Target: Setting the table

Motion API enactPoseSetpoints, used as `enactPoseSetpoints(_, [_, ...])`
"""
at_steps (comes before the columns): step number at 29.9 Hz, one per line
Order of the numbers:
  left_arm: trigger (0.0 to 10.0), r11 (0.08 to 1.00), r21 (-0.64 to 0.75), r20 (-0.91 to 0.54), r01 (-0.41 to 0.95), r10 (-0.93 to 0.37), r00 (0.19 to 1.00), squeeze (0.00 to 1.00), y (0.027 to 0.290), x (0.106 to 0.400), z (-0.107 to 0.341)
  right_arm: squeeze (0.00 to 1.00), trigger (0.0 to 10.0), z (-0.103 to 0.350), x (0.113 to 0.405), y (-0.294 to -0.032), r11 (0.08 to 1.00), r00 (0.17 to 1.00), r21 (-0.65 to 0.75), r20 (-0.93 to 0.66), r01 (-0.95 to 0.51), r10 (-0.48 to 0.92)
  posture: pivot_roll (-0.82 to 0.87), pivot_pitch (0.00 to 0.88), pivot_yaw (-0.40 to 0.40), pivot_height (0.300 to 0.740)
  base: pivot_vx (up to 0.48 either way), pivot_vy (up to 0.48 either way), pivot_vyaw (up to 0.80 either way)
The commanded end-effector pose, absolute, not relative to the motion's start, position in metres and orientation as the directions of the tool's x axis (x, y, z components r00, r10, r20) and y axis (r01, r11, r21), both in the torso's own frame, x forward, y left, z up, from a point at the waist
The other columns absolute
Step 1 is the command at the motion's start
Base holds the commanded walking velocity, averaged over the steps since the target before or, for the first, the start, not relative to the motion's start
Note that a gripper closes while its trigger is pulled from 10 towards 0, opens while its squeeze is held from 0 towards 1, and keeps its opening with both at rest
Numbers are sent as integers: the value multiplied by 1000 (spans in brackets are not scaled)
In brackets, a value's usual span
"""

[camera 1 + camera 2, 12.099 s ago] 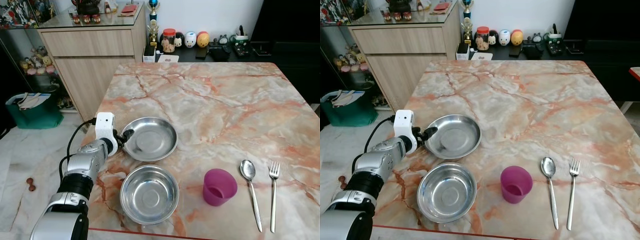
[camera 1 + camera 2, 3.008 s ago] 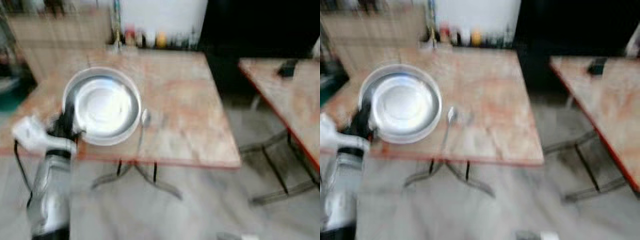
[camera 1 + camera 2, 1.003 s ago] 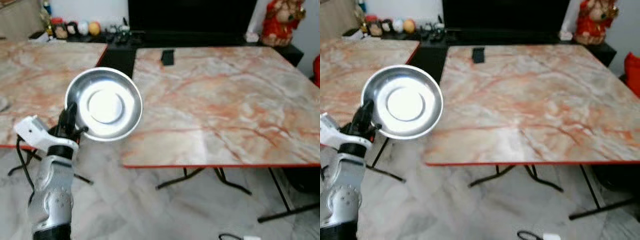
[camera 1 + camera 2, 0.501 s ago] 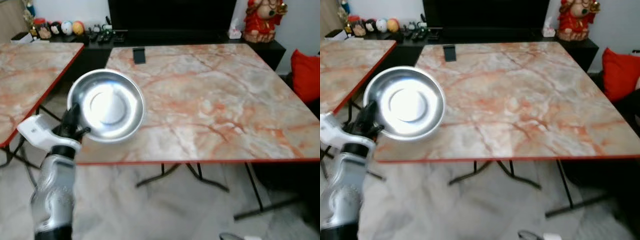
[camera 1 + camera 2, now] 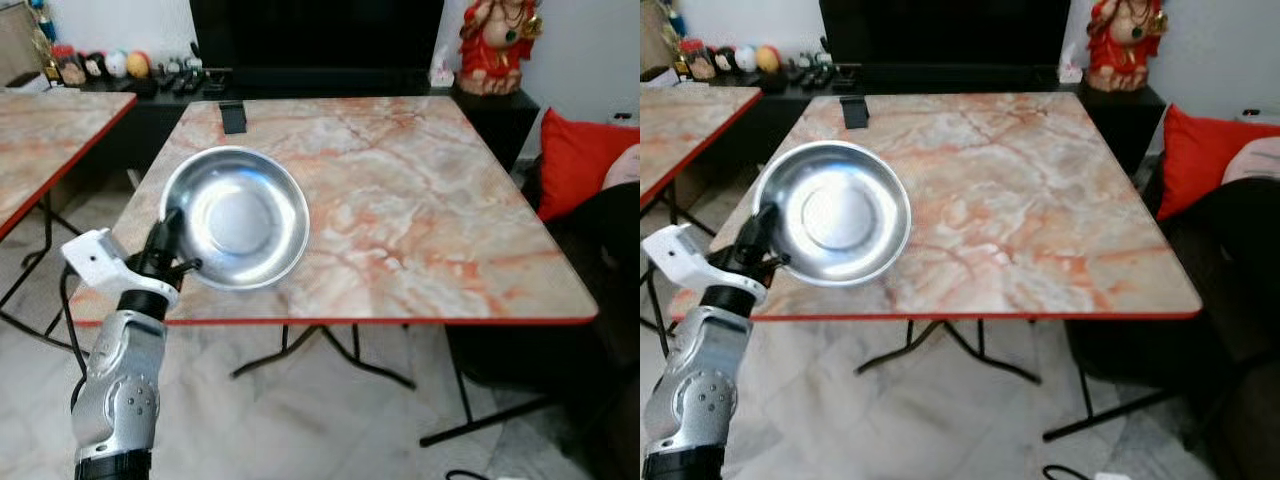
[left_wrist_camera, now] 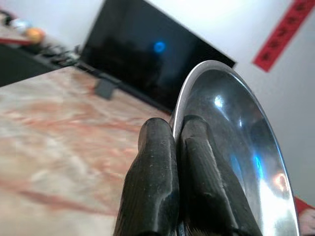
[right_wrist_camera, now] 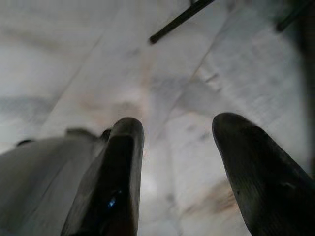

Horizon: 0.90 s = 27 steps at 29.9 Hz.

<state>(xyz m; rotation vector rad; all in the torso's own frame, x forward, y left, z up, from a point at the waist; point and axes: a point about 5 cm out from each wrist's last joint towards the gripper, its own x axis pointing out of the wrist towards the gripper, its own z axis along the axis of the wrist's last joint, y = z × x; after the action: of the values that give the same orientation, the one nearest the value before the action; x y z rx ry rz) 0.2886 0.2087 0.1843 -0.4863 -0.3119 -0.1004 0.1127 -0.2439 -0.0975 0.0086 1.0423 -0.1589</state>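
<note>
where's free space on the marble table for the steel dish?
Most of the orange-veined marble table is bare, from its red front edge to the far side. Only a small dark object sits at the far left corner. The left end effector holds the round steel dish over the near-left corner.

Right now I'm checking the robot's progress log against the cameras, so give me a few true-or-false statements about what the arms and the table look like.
1. The left gripper is pinching the rim of the steel bowl. True.
2. The steel bowl rests flat on the marble table. False: it is held up and tilted, near the table's front left corner.
3. A small dark object lies at the table's far left corner. True.
4. The right gripper is shut on a spoon. False: its fingers are apart with nothing between them, pointing at the floor.
5. A red cushion sits to the right of the table. True.
</note>
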Motion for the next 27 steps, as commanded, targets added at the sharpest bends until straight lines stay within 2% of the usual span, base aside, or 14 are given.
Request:
enactPoseSetpoints(1, [10000, 895, -420, 293, 151, -24, 956, 0, 213, 288, 182, 0, 10000, -100, 110, -239, 989, 486, -53, -866, 137, -114, -36, 0, -1, 732, 0, -281, 0])
enactPoseSetpoints(6, [10000, 908, -327, 186, 263, -211, 960, 0, 202, 290, 171, 0, 10000, -100, 110, -238, 990, 488, -51, -865, 135, -111, -39, 0, 3, 732, 0, -49, 0])
enactPoseSetpoints(13, [10000, 912, -331, 194, 240, -184, 964, 0, 210, 288, 172, 0, 10000, -100, 110, -238, 990, 489, -51, -865, 135, -111, -36, 0, 1, 732, 0, 0, 0])
enactPoseSetpoints(27, [10000, 903, -357, 209, 238, -171, 963, 0, 210, 290, 176, 0, 10000, -100, 109, -238, 990, 485, -51, -868, 131, -109, -39, 0, 1, 732, 0, 0, 0])
